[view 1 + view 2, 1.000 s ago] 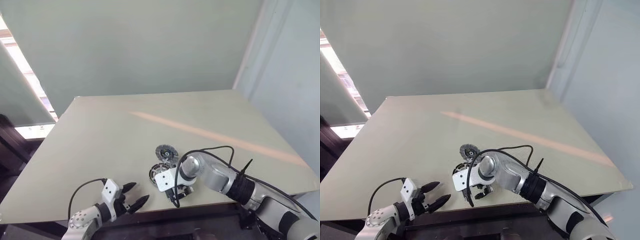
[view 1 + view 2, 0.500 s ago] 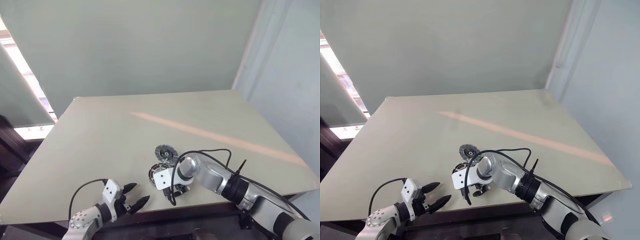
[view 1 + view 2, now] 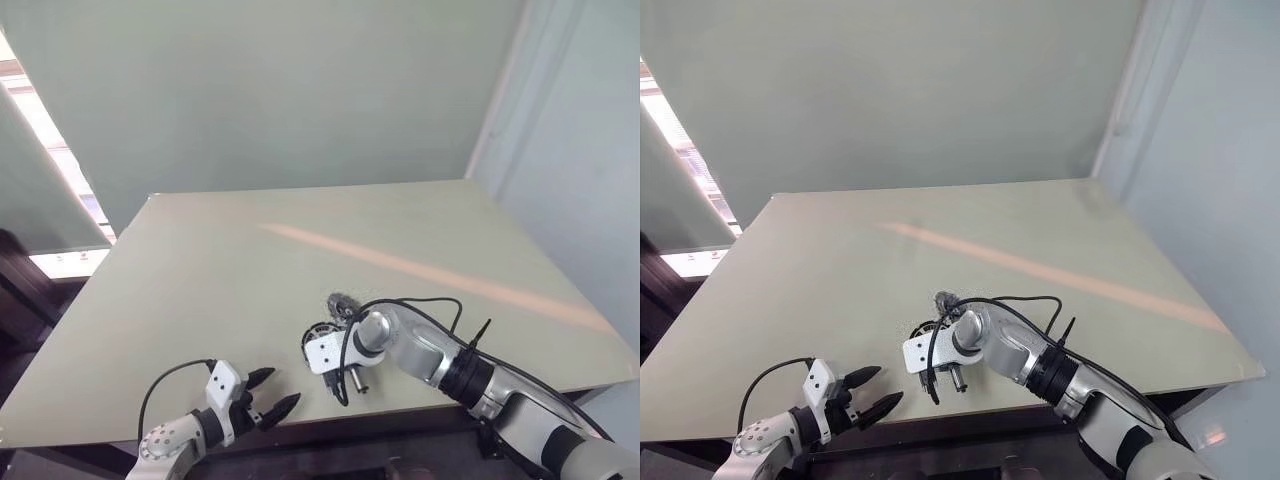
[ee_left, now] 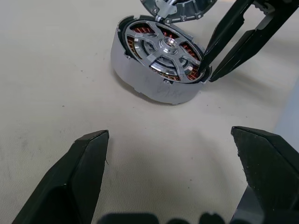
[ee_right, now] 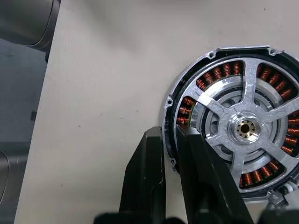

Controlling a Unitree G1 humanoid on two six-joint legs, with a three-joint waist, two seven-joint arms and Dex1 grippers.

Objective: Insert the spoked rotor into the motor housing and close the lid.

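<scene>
The motor housing (image 4: 161, 60) lies flat on the table near its front edge, its copper windings visible under a silvery spoked frame with a central hub (image 5: 245, 129). My right gripper (image 5: 170, 137) reaches down and is shut on the housing's rim, one finger outside and one inside over the windings. Just beyond the housing lies its open lid (image 4: 180, 7), dark grey and partly hidden by my right wrist in the left eye view. My left gripper (image 3: 280, 387) stands open at the table's front edge, a short way from the housing, holding nothing.
The pale table (image 3: 200, 270) stretches far back and to both sides. Its front edge (image 3: 90, 430) runs just under my left gripper. A black cable (image 3: 420, 305) loops above my right forearm. A wall stands behind the table.
My right gripper's fingers have closed from wide open onto the housing's rim. The left gripper has stayed open and in place.
</scene>
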